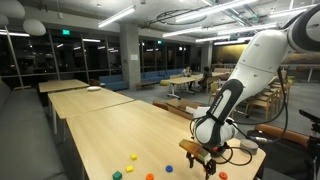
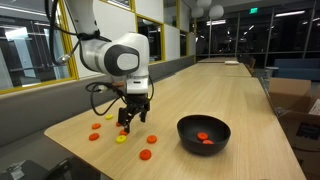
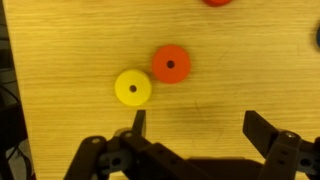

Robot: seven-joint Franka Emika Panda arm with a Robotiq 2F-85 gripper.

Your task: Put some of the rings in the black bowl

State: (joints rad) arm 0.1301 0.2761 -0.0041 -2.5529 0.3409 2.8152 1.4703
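Gaping empty claw (image 3: 194, 118), yellow ring (image 3: 132, 87) beside orange ring (image 3: 171, 63), both just ahead; untouched

Near the close end of a long table (image 2: 240, 95) in an exterior view: a bowl (image 2: 188, 143), with a few rings (image 2: 203, 138) inside it. Left of the bowl there and apart from it, loose rings (image 2: 152, 139) on the tabletop, two of them between bowl and gripper (image 2: 131, 126). Under and around the gripper, low over the tabletop, the others, spread further left. In the wrist view, ahead of the fingers (image 3: 139, 122) and nearer the left one: two rings (image 3: 133, 87) just beside each other. One more at the top edge. Beyond this table, more tables (image 1: 70, 88) in rows.
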